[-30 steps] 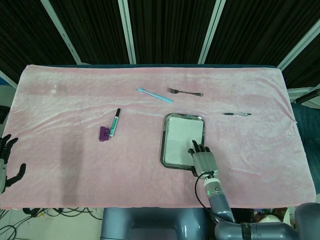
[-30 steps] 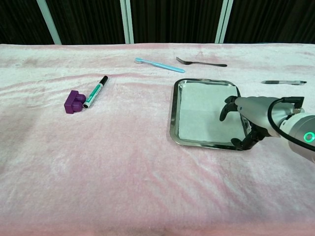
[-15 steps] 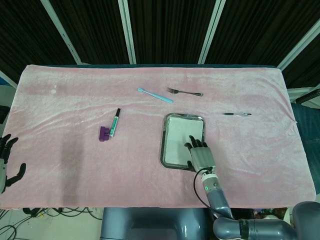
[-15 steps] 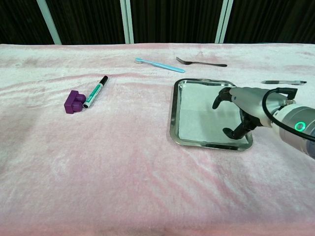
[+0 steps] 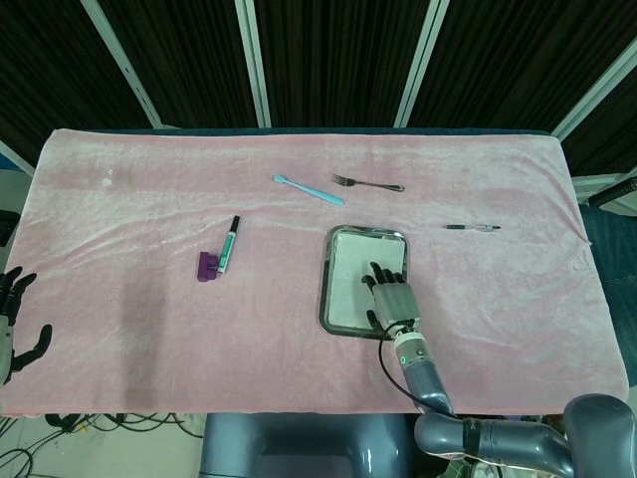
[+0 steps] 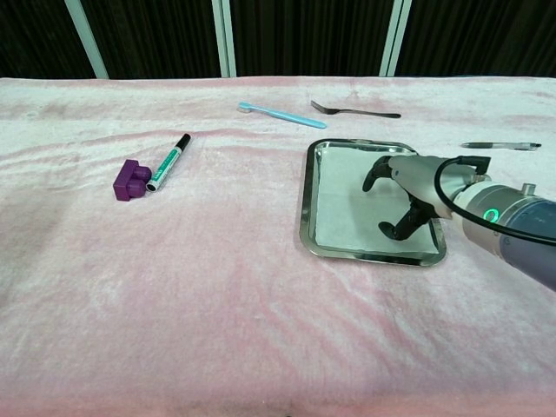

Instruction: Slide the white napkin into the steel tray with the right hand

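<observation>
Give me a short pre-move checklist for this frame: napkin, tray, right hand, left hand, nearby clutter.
1. White napkin inside the steel tray: ok, it lies flat on the tray floor.
2. Napkin clear of the tray's rim: cannot tell on the right side, where the hand covers it.
3. Right hand holds nothing: ok, fingers spread above the napkin.
4. Left hand out of the way: ok, at the table's far left edge.
5. Fork and pen clear of the tray: ok.

Robot hand (image 6: 401,193) above napkin (image 6: 347,195), tray (image 6: 306,228).
</observation>
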